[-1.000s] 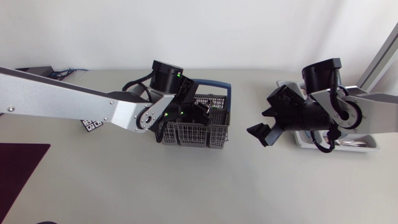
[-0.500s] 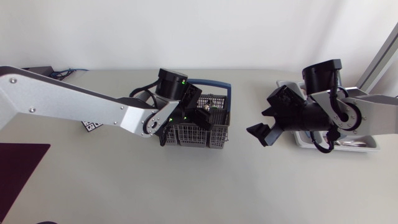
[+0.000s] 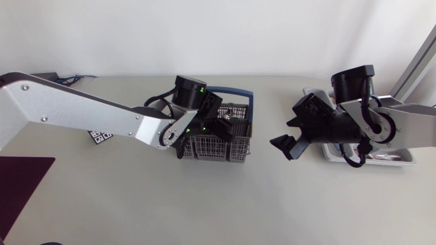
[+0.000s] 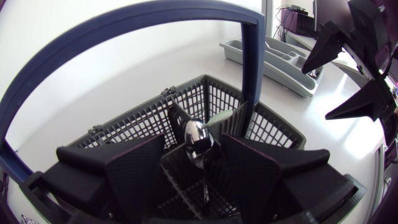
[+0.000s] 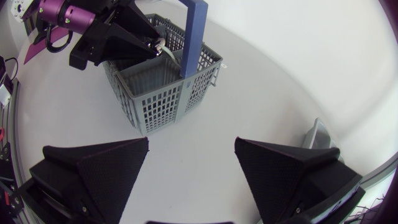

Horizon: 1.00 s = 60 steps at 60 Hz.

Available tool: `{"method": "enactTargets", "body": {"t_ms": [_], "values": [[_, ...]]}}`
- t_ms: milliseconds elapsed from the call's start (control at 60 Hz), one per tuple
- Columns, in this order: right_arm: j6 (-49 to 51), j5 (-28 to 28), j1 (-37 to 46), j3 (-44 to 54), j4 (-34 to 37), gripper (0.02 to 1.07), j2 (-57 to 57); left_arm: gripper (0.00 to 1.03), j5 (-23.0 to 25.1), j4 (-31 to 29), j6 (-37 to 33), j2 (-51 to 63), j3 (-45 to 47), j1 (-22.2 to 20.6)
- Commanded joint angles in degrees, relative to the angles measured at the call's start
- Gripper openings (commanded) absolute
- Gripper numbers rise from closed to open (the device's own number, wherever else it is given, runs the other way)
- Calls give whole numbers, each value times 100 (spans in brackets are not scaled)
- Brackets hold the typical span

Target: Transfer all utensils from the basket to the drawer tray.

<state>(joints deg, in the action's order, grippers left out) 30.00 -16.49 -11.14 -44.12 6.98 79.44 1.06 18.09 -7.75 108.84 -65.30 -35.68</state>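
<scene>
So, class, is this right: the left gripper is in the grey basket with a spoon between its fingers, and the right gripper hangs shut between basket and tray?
No: the right gripper is open, fingers wide apart, as the right wrist view shows. The rest stands: left gripper in the basket, spoon between its fingers; right gripper between basket and tray.
</scene>
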Motion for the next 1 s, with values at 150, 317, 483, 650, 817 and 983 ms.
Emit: {"method": "enactTargets", "body": {"t_ms": [150,317,483,650,817,983], "values": [[-56,-30,24,167,-109,102,124,55,421,-51,-25,147,-53,123],[-47,-30,15,175,-145,102,151,43,448,-42,-25,138,-53,114],[-47,-30,24,202,-180,102,160,33,465,-16,-25,76,-44,114],[-47,-21,15,202,-189,102,168,29,465,-16,-25,15,8,114],[-38,-21,24,211,-197,102,168,29,500,-7,-51,-135,158,79],[-38,-21,24,237,-233,102,168,28,500,81,-139,-337,404,35]]}}
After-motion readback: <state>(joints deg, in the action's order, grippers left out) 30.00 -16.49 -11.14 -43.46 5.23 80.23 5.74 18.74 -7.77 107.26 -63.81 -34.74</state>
